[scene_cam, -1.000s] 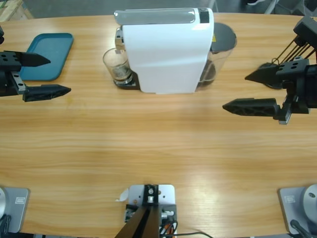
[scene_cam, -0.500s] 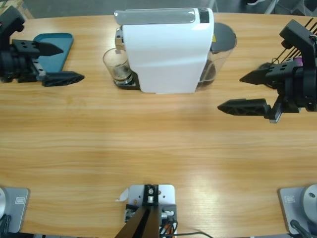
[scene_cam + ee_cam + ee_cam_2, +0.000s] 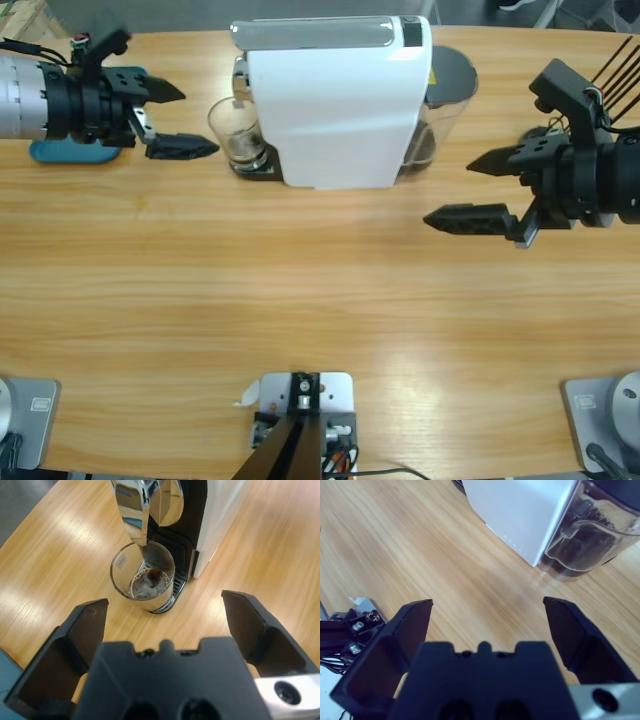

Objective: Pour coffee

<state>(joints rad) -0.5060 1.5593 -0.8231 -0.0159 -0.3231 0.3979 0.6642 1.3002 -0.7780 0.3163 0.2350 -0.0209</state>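
Clear glass (image 3: 142, 576) w/ coffee (image 3: 150, 580) stands upright, mouth up, on machine's drip tray (image 3: 172, 587), just ahead of left gripper (image 3: 185, 120), jaws apart, empty. Right gripper (image 3: 470, 190) likewise agape, empty.

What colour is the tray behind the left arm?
Teal blue tray, mostly hidden by the arm; shows best in the high view.
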